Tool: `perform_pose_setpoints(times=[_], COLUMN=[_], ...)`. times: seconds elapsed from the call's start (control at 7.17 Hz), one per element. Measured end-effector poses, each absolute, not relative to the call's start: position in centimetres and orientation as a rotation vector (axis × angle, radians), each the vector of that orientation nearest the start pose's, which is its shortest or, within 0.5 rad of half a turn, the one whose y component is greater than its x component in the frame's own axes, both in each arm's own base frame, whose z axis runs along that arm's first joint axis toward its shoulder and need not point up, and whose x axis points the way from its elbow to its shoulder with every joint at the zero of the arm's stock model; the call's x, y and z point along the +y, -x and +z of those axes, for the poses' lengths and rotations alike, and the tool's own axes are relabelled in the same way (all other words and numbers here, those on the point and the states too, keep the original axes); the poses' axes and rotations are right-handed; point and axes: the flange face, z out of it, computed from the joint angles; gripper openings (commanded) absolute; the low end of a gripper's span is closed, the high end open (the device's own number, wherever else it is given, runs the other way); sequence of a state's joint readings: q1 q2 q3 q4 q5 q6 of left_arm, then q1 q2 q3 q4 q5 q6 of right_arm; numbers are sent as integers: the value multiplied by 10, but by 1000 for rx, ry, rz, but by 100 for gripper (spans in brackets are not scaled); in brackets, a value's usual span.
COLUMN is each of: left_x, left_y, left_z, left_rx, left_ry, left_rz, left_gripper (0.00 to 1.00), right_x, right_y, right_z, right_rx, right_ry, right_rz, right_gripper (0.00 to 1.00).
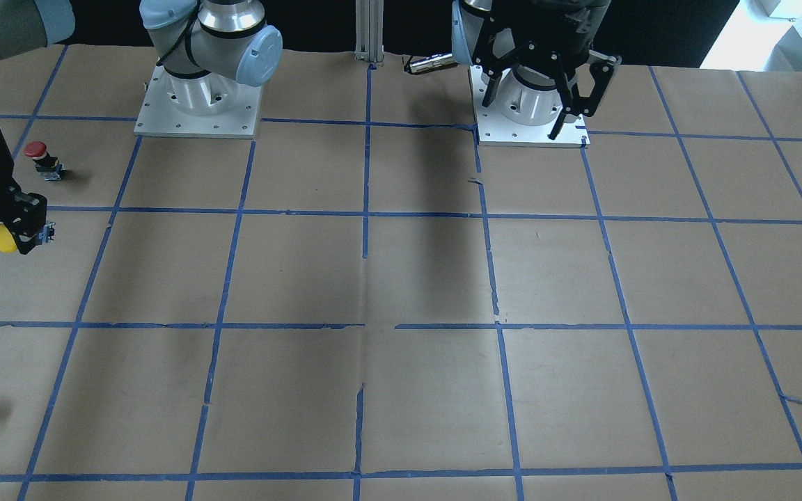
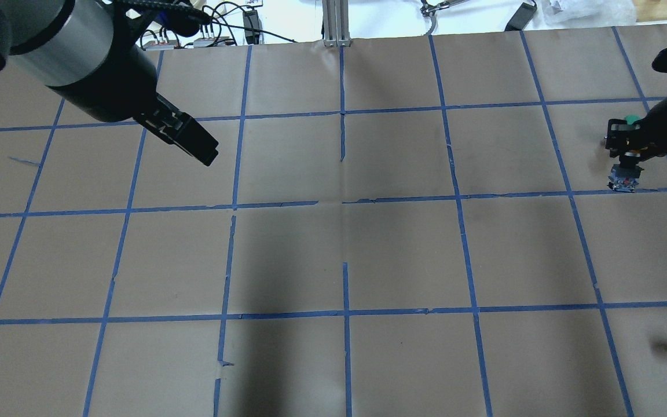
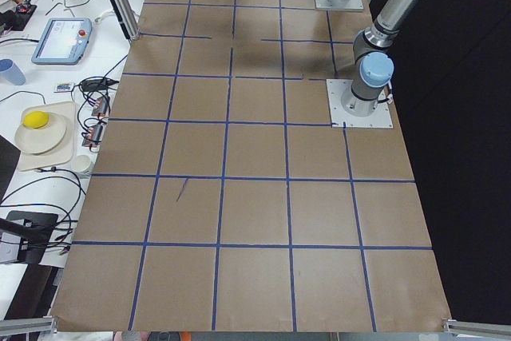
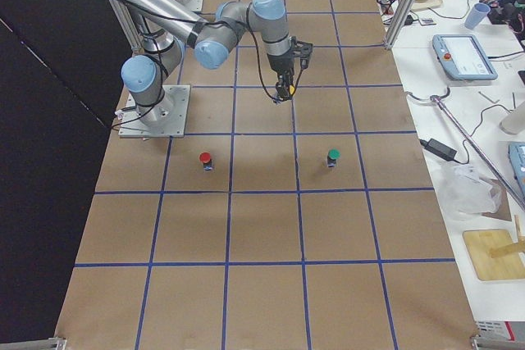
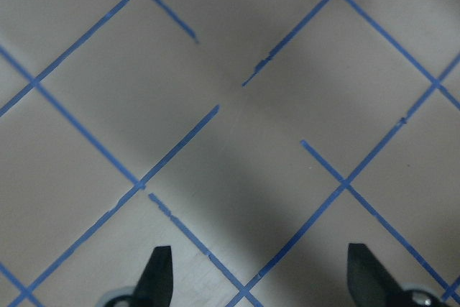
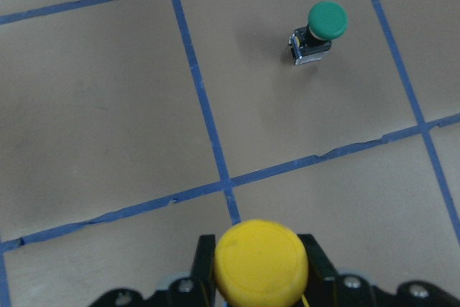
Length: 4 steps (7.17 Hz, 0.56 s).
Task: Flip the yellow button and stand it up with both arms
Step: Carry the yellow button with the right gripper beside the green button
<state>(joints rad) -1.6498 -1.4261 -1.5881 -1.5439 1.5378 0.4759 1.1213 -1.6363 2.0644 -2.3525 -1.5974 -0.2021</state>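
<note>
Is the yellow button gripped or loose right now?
Gripped. In the right wrist view the right gripper has its jaws against both sides of the yellow button.

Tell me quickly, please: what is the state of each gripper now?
The left gripper is open and holds nothing.
The right gripper is closed on the yellow button.

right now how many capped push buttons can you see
3. The yellow button is held in the right gripper; the red button and the green button stand apart on the table. None seems hidden.
</note>
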Motion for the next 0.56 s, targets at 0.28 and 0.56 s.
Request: perform_pose_setpoints(times=[0.28,0.56], left_x=[-442,-451], left_y=[155,154], left_z=[536,515], left_rx=[3019,3075], left_ry=[-595,-335], left_rz=[-192,-181], left_gripper=[99,100], right_x=[-460,-468], right_y=[105,139], right_z=[344,314], right_rx=[3240,3251], right_ry=[-442,-518], right_rz=[-632,-665], right_gripper=[3,4])
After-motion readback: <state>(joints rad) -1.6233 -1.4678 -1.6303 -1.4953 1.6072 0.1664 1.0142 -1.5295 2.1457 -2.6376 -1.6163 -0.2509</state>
